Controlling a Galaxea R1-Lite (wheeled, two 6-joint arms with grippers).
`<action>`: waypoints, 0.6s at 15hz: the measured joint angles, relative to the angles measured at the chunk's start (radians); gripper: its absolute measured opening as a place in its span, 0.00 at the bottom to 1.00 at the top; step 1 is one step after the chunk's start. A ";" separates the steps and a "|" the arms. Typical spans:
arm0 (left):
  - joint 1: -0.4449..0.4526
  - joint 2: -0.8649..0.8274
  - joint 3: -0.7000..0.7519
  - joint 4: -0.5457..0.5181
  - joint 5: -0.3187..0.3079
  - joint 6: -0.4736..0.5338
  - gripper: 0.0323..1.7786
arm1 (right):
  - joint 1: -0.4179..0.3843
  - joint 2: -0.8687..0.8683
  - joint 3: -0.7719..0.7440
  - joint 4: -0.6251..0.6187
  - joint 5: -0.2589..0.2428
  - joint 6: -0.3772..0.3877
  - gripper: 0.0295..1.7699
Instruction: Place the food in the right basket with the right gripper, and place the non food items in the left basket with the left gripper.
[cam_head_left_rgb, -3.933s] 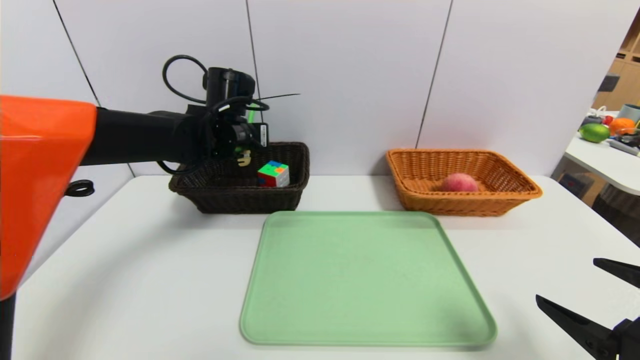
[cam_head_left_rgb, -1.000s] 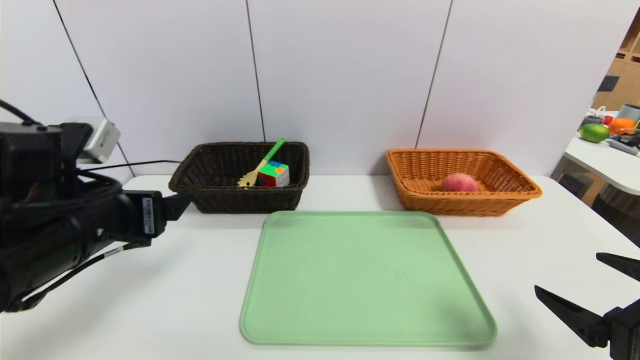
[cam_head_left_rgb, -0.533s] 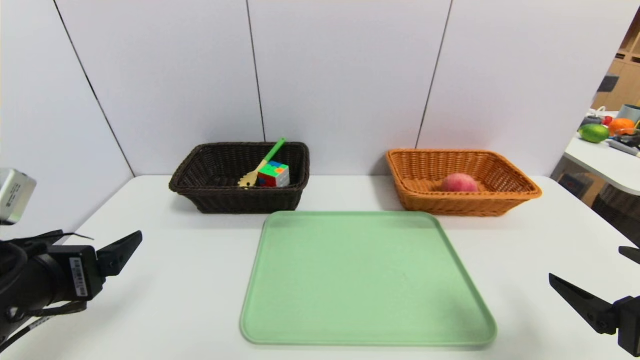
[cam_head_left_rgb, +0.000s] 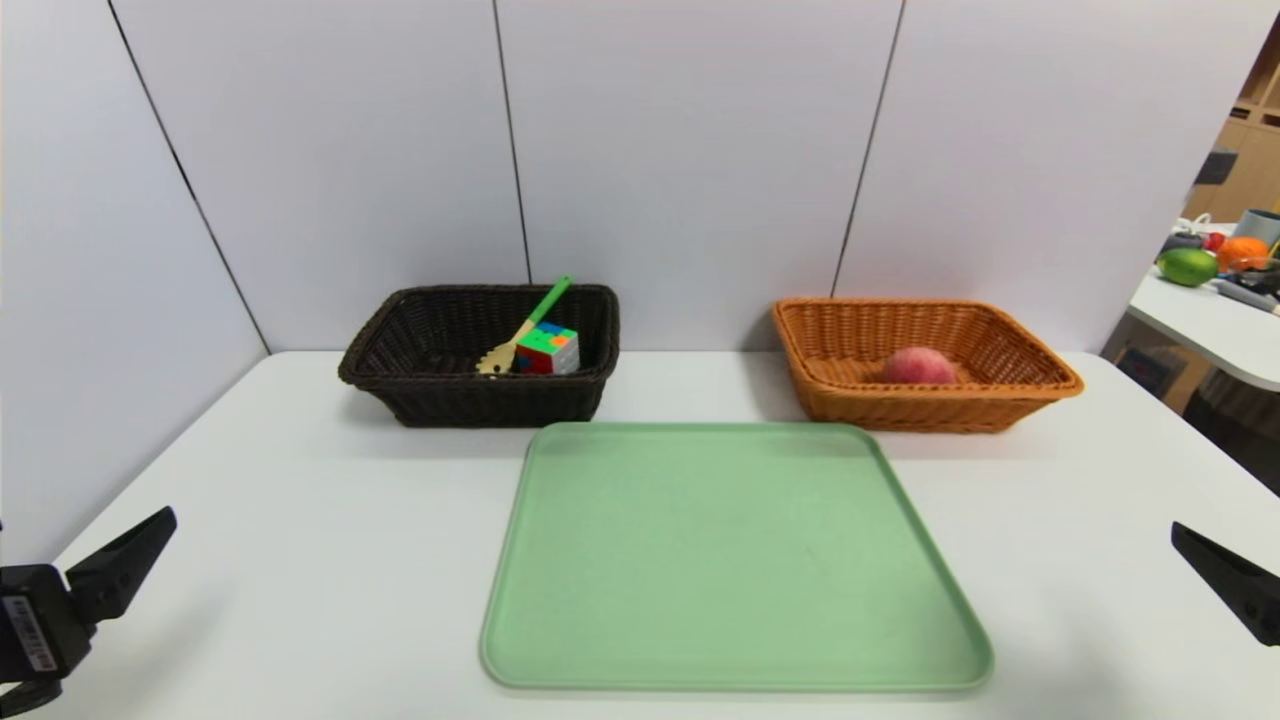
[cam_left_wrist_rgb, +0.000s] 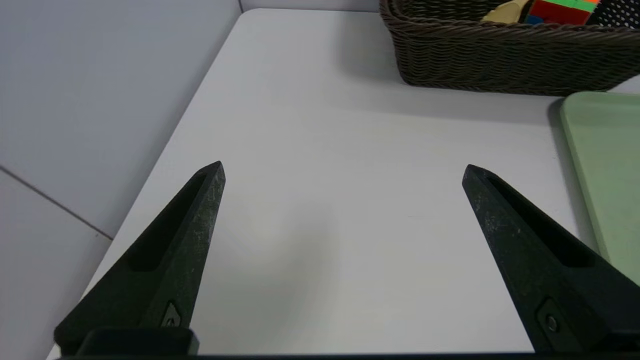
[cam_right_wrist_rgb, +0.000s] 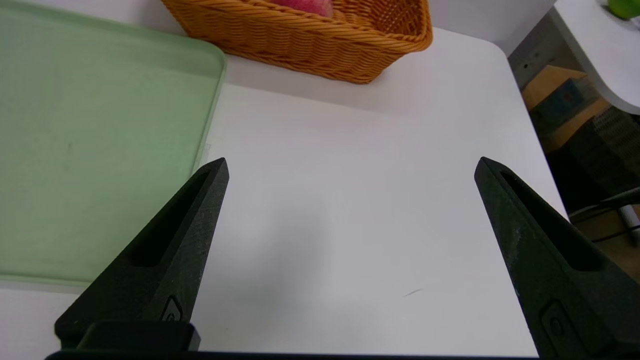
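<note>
The dark brown left basket (cam_head_left_rgb: 400, 345) holds a colour cube (cam_head_left_rgb: 547, 349) and a green-handled fork (cam_head_left_rgb: 532, 315) that leans on its back rim. In the orange right basket (cam_head_left_rgb: 1040, 375) lies a pink-red fruit (cam_head_left_rgb: 918, 366). My left gripper (cam_left_wrist_rgb: 342, 167) hovers open and empty over the bare table near the front left corner, short of the dark basket (cam_left_wrist_rgb: 500, 65). One of its fingers (cam_head_left_rgb: 125, 565) shows in the head view. My right gripper (cam_right_wrist_rgb: 350, 165) is open and empty over the table at the front right, with one finger (cam_head_left_rgb: 1225, 582) in the head view.
A flat green tray (cam_head_left_rgb: 730, 560) with nothing on it lies mid-table between the grippers and in front of both baskets. Wall panels close the back and left. A side table (cam_head_left_rgb: 1200, 320) with fruit stands off to the right, beyond the table's edge.
My left arm has drawn back from beside the dark basket to the front left corner, and its gripper has opened. My right gripper has slid a little further right, towards the edge of the head view.
</note>
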 joint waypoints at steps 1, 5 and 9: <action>0.026 -0.024 0.010 -0.001 0.000 0.000 0.95 | -0.020 -0.018 0.000 0.000 0.001 -0.003 0.96; 0.105 -0.148 0.052 0.001 -0.042 0.017 0.95 | -0.093 -0.119 0.021 0.001 0.006 -0.007 0.96; 0.218 -0.298 0.101 0.002 -0.097 0.094 0.95 | -0.129 -0.217 0.062 0.000 0.006 -0.011 0.96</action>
